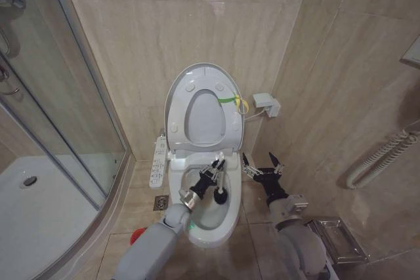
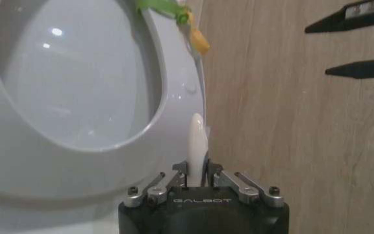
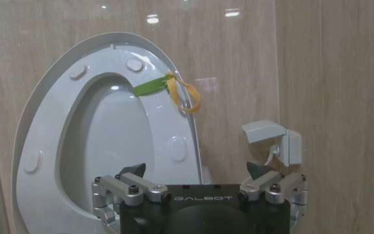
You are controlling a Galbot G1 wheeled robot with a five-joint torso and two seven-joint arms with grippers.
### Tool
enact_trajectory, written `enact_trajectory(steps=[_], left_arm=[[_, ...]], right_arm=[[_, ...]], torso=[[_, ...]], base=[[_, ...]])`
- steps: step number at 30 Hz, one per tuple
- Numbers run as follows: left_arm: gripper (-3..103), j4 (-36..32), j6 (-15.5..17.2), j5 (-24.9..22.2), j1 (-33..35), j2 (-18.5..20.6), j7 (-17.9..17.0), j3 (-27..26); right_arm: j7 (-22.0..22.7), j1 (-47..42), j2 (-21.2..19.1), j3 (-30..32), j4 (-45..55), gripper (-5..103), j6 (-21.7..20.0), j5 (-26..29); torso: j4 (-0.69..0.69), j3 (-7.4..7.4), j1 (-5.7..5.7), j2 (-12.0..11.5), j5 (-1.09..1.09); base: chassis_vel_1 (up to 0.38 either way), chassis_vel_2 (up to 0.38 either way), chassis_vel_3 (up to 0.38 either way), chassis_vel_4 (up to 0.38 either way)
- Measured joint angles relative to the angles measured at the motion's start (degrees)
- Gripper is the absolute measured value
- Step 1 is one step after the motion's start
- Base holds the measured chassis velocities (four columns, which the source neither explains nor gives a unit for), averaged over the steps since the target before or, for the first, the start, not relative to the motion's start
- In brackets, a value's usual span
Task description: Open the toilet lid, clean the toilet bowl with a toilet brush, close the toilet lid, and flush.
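i have the left gripper (image 1: 211,174) clamped on the thin white stick handle of the toilet brush (image 1: 218,178), its dark head down inside the white ceramic toilet bowl (image 1: 213,218). the large smooth white plastic toilet lid (image 1: 202,104) stands raised with the ring seat against the wall. the right gripper (image 1: 262,163) hovers just beside the bowl, fingers spread wide, holding nothing. i judge the brush light, stiff and slick, so a firm mid-handle grip suits it.

Glass shower enclosure (image 1: 59,116) at left with white curved tray (image 1: 46,195). White wall box (image 1: 266,104) right of centre. Floor drain (image 1: 159,202). Metal tray (image 1: 335,240) on right wall; possibly a soap dish.
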Motion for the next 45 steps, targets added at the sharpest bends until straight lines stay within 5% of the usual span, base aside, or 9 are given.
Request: enact_trajectory(steps=[16, 32, 45], left_arm=[[19, 6.4, 2.1, -1.5, -2.4, -6.2, 0.1, 1.4], [19, 6.9, 1.7, 0.5, -5.3, -5.4, 1.5, 2.3], [19, 0.7, 1.5, 4.8, 3.1, -0.8, 0.1, 0.4]], right_arm=[[0.0, 0.0, 0.0, 0.0, 0.0, 100, 0.0, 0.0], [0.0, 0.0, 0.0, 0.0, 0.0, 100, 0.0, 0.0], [0.0, 0.0, 0.0, 0.0, 0.0, 100, 0.0, 0.0]], torso=[[-0.01, 0.00, 0.00, 0.0, 0.00], [-0.01, 0.00, 0.00, 0.0, -0.02], [-0.01, -0.01, -0.01, 0.0, -0.03]], base=[[0.000, 0.000, 0.000, 0.000], [0.000, 0.000, 0.000, 0.000], [0.000, 0.000, 0.000, 0.000]])
